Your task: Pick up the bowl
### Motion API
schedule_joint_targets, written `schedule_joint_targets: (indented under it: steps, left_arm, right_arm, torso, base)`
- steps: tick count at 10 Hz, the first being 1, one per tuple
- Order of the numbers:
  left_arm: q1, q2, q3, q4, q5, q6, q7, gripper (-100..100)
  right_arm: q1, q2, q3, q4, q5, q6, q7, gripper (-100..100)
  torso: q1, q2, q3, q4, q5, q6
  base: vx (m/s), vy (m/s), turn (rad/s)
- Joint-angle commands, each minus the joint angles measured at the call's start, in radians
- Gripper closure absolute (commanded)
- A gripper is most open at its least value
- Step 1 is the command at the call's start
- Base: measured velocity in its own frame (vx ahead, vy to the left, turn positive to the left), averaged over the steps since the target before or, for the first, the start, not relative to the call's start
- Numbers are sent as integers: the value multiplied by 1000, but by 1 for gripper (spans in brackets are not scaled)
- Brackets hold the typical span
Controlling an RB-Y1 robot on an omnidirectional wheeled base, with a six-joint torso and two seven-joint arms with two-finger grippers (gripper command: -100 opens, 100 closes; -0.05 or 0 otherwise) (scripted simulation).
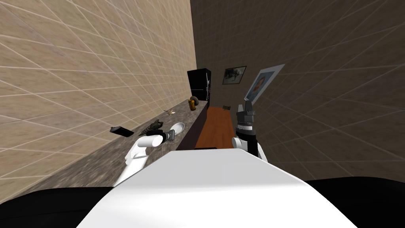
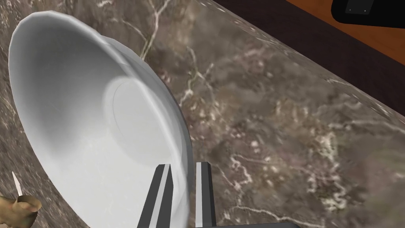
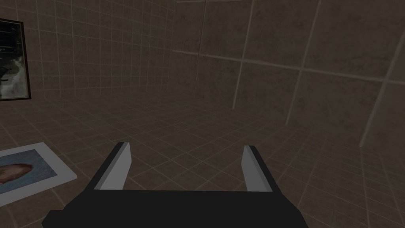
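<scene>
A shallow white bowl (image 2: 91, 118) rests on the marbled brown-grey countertop (image 2: 277, 130), near its front edge. In the left wrist view my left gripper (image 2: 184, 166) has its two fingers close together on either side of the bowl's near rim, one inside the bowl and one outside. From the head camera the bowl (image 1: 178, 127) shows small just beyond the left gripper (image 1: 173, 135). My right gripper (image 1: 248, 107) is raised above the floor to the right of the counter, and its fingers (image 3: 118, 166) stand wide apart with nothing between them.
Along the counter (image 1: 99, 158) lie a flat dark object (image 1: 121, 131), a striped brown thing (image 1: 152, 127) and a yellow jar (image 1: 192, 104). A black cabinet (image 1: 199, 84) stands at the counter's far end. A small brownish item (image 2: 19, 206) sits beside the bowl. Orange-brown floor (image 1: 215, 126) runs along the counter's front.
</scene>
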Motion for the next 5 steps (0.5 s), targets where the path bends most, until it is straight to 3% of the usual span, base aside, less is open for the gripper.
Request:
schedule_joint_targets:
  steps: [1, 3, 4, 5]
  left_arm:
    - [7, 6, 10, -31, 11, 21, 9, 100]
    - [15, 13, 20, -65, 23, 46, 18, 100]
    - [11, 10, 14, -52, 17, 36, 15, 100]
    - [12, 10, 15, -54, 17, 39, 16, 0]
  right_arm:
    - [0, 0, 0, 0, 0, 0, 0, 0]
    - [0, 0, 0, 0, 0, 0, 0, 0]
    - [0, 0, 0, 0, 0, 0, 0, 0]
    - [0, 0, 0, 0, 0, 0, 0, 0]
  torso:
    - [0, 0, 0, 0, 0, 0]
    - [0, 1, 1, 1, 0, -1]
    - [0, 1, 1, 1, 0, -1]
    - [0, 1, 1, 1, 0, 0]
  base:
    - [0, 2, 42]
    - [0, 3, 53]
    - [0, 0, 0]
    - [0, 0, 0]
